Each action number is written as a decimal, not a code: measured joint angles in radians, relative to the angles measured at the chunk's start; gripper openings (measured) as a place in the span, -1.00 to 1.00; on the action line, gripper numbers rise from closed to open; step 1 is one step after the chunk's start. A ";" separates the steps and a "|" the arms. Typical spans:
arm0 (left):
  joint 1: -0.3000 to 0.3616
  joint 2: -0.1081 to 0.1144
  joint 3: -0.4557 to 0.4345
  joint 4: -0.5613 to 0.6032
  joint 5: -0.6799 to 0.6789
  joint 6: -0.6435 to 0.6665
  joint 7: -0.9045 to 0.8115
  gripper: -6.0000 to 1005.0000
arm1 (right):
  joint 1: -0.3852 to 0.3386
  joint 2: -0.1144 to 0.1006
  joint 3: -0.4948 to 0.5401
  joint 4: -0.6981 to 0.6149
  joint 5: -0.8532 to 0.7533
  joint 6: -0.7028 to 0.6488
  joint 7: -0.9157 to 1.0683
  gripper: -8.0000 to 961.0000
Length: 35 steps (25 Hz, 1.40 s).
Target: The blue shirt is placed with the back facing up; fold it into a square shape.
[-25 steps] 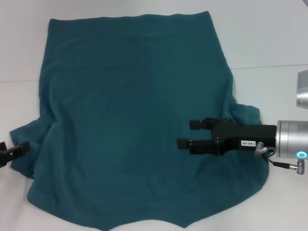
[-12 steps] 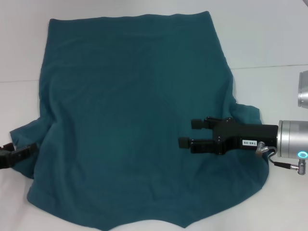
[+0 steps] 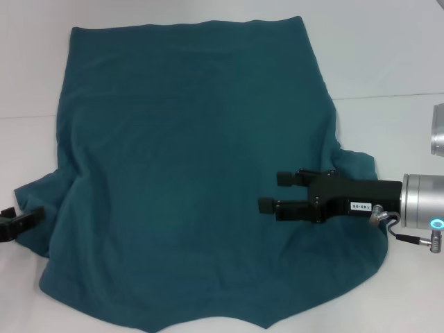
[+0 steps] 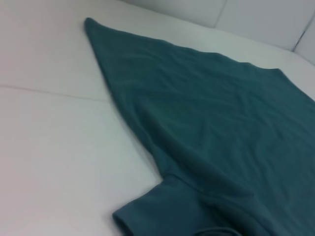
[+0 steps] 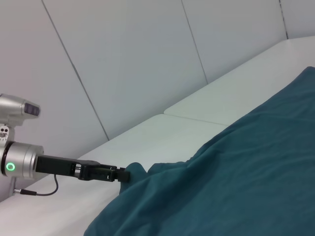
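The blue shirt [image 3: 187, 159] lies spread flat on the white table, its hem at the far side and a sleeve sticking out on each side. My right gripper [image 3: 269, 192] is open above the shirt's right part, near the right sleeve [image 3: 357, 166], with nothing between its fingers. My left gripper [image 3: 19, 222] sits at the left edge of the head view, right at the left sleeve [image 3: 38, 191]. The right wrist view shows the left gripper [image 5: 120, 174] touching that sleeve's edge. The left wrist view shows the shirt [image 4: 221, 113] and the left sleeve [image 4: 152, 211].
The white table [image 3: 388, 55] has a seam running across it level with the shirt's far part. White wall panels [image 5: 138, 59] stand behind the table. Part of the right arm's silver link [image 3: 437, 132] shows at the right edge.
The right gripper has drifted slightly to the right, still open. The left gripper dipped at the sleeve and came back. The shirt has not moved.
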 joint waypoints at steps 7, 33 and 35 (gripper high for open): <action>-0.001 0.000 0.005 0.005 0.011 -0.002 -0.019 0.28 | -0.002 0.001 0.010 -0.004 0.000 0.000 0.000 0.93; -0.001 0.001 -0.002 0.029 0.010 0.013 -0.031 -0.92 | -0.003 0.001 0.029 -0.007 0.000 0.000 -0.002 0.93; 0.005 0.001 -0.004 0.043 0.010 0.011 -0.040 -0.92 | -0.003 0.001 0.032 -0.007 0.000 0.000 -0.002 0.93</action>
